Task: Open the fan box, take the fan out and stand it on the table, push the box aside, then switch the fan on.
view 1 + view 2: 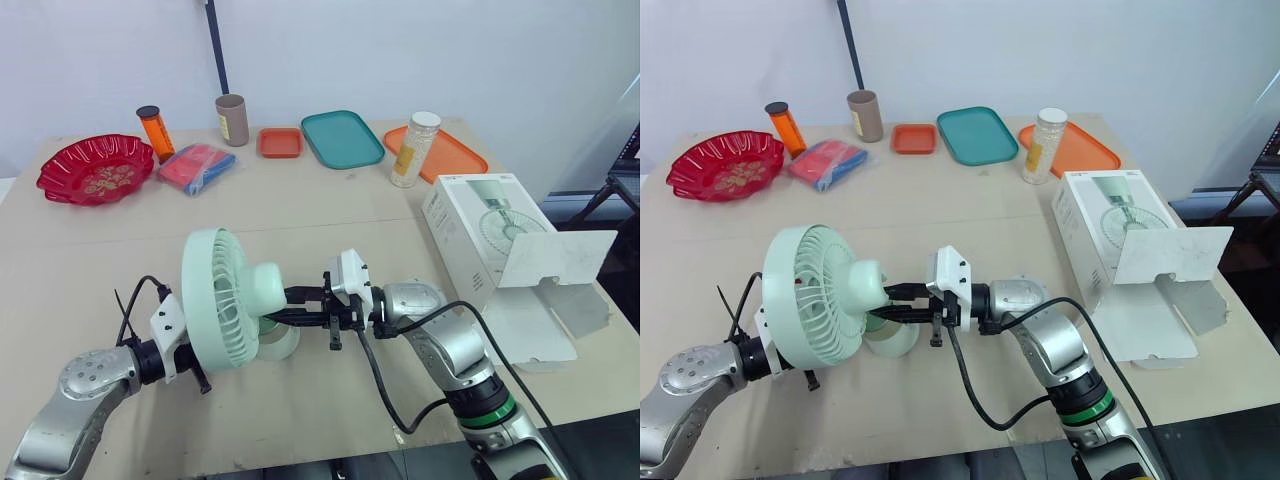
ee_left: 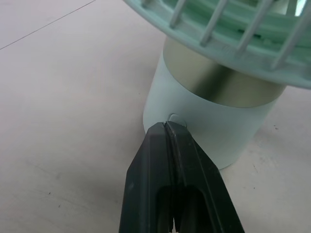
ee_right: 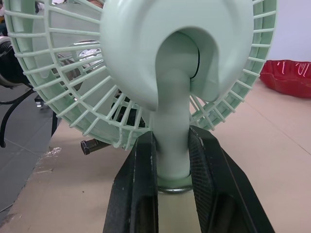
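Green plastic fan (image 1: 225,300) stands upright on the table (image 1: 300,210) at 6 o'clock, out of its box (image 1: 465,225). I have the right gripper (image 3: 172,158) clamped on the stem (image 3: 172,116), one finger on each side. My left gripper (image 2: 166,127) has its fingers pressed together, tips against the base (image 2: 214,131) just beside a small button (image 2: 176,118). The white box lies at 3 o'clock, well apart from the fan, its flap (image 1: 560,255) hanging open; I cannot tell what is inside. At 1 o'clock a jar (image 1: 414,150) holds pale grains, beside an orange tray (image 1: 460,155). A red bowl (image 1: 95,168) sits at 10 o'clock.
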Tool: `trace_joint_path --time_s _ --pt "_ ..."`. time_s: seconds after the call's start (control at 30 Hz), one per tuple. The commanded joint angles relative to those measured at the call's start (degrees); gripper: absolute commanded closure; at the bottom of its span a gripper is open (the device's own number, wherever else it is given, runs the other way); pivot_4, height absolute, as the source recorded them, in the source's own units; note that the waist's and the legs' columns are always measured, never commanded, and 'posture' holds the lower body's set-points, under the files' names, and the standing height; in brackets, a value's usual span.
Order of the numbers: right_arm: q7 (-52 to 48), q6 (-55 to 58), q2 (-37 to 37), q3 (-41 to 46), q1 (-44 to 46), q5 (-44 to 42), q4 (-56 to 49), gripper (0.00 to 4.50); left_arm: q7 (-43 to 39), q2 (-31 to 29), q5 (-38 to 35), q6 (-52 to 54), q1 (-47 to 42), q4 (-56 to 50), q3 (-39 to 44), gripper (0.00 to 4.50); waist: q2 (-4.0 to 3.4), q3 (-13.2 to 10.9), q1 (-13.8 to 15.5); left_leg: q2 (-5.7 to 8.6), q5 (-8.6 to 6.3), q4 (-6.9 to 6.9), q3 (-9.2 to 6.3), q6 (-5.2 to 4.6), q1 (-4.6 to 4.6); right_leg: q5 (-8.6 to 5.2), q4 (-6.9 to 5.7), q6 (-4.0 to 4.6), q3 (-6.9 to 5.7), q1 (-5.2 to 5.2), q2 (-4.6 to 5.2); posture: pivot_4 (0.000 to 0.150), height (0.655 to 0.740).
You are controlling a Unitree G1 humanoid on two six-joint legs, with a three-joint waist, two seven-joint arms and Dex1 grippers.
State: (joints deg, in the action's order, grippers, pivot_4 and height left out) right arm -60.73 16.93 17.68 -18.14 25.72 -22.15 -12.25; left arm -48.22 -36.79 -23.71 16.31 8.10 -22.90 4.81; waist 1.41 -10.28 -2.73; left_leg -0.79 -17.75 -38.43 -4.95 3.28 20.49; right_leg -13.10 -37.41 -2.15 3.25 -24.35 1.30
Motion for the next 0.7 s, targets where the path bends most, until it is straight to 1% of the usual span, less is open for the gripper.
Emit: trace_joint_path --time_s 0.03,0.7 --pt "0.03 -0.8 -0.43 0.21 0.39 -1.25 -3.13 4.19 -0.39 0.25 -0.66 -0.78 0.19 -0.81 0.39 4.41 0.0 0.0 0.0 0.0 0.0 0.0 0.0 0.0 0.0 0.0 0.0 0.0 0.0 0.0 0.0 0.15 0.74" --pt "0.63 -0.58 -0.33 -0.4 -0.28 -1.12 -4.02 4.19 -0.56 1.06 -0.64 -0.86 0.02 -1.38 -1.04 4.41 0.01 0.01 0.01 0.01 0.0 -0.01 0.0 0.0 0.0 0.0 -0.01 0.0 0.0 0.0 0.01 0.15 0.74"
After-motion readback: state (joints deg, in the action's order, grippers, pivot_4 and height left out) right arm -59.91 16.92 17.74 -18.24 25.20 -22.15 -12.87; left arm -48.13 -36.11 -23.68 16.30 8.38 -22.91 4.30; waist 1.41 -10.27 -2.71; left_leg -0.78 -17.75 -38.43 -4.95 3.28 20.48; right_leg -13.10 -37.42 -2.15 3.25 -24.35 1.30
